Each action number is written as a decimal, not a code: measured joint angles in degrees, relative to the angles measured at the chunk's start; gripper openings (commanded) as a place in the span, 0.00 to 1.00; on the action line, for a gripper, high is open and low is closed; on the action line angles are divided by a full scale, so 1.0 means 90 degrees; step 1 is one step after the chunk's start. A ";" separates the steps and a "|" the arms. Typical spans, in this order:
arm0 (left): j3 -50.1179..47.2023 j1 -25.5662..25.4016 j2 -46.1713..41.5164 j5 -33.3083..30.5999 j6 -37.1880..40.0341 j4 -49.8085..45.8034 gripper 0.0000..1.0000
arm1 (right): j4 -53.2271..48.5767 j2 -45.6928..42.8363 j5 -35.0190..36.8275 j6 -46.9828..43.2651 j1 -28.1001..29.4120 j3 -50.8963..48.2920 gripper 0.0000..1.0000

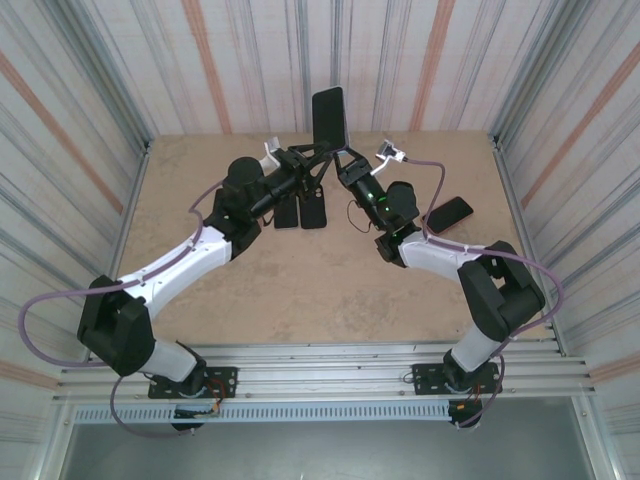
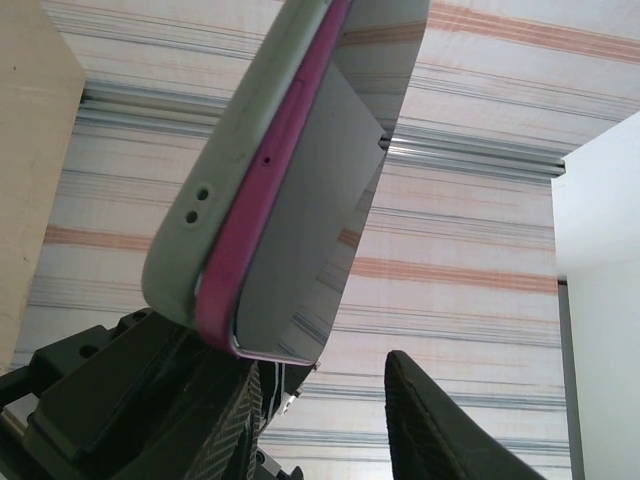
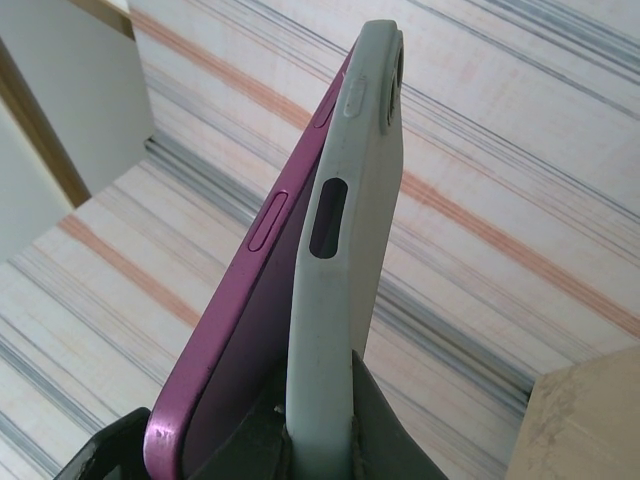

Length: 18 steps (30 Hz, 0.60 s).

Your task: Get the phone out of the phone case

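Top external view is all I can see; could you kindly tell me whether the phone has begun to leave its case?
Observer: Yes, the right wrist view shows the pink phone splayed at its lower end away from the grey case.
Operator: What does the right end effector grip?
Observer: The right end effector pinches the case's edge.
Operator: And the left end effector?
Observer: The left end effector is open; one finger stands clear of the phone's screen side.

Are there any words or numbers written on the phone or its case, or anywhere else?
None. The pink phone and its grey case show only buttons and holes, no writing. The dark flat thing lying on the table is too small to show any.
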 measured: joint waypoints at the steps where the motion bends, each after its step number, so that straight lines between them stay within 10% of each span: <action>1: 0.0000 0.0000 0.0002 0.0000 -0.0010 0.0012 0.36 | 0.0017 0.0015 -0.0002 0.0000 0.0000 0.0000 0.01; 18: -0.0041 -0.0007 0.0005 -0.0214 -0.0015 -0.0012 0.40 | 0.0160 0.0046 -0.0017 0.0007 0.0061 0.0000 0.00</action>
